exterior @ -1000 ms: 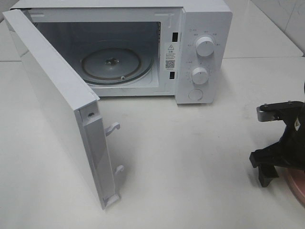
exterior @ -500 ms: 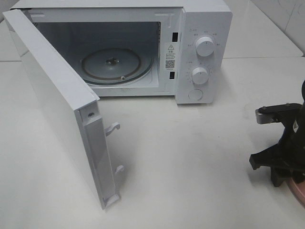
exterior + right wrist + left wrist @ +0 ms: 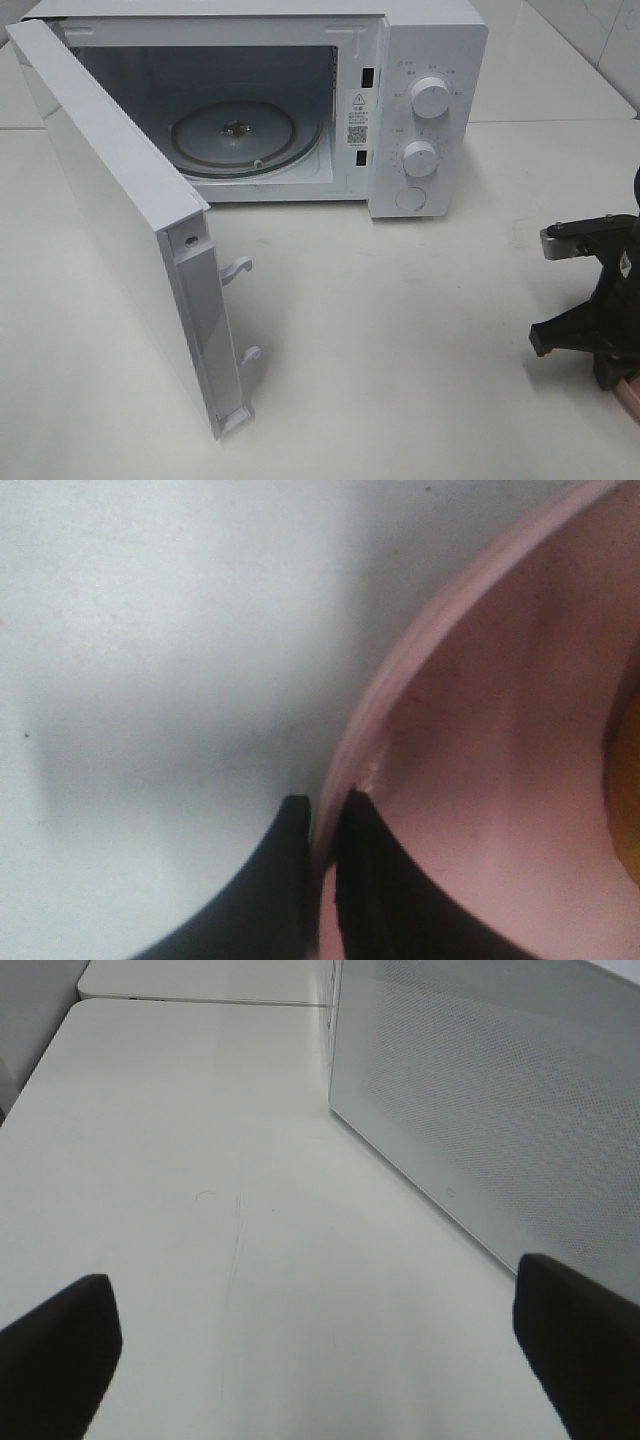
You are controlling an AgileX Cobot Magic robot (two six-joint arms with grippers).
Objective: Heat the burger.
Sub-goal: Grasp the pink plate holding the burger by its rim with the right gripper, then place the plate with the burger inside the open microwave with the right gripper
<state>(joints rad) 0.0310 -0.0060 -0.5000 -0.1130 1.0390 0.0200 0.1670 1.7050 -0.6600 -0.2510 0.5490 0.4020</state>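
Note:
A pink plate (image 3: 480, 780) fills the right wrist view, and my right gripper (image 3: 322, 810) is shut on its rim, one finger outside and one inside. A golden sliver of the burger (image 3: 628, 780) shows at the edge of that view, resting on the plate. From the high camera, my right gripper (image 3: 600, 345) sits at the table's far right edge, with only a corner of the pink plate (image 3: 630, 395) showing beneath it; the burger is out of that view. My left gripper (image 3: 320, 1360) is open over bare table beside the microwave door.
The white microwave (image 3: 425, 110) stands at the back, with its door (image 3: 120, 220) swung wide open toward the front left. A glass turntable (image 3: 235, 135) lies inside the cavity. White tabletop (image 3: 400, 330) stretches between the microwave and my right gripper.
My right gripper has closed from wide open onto the plate rim and has shifted slightly right. The left arm and the microwave have not moved.

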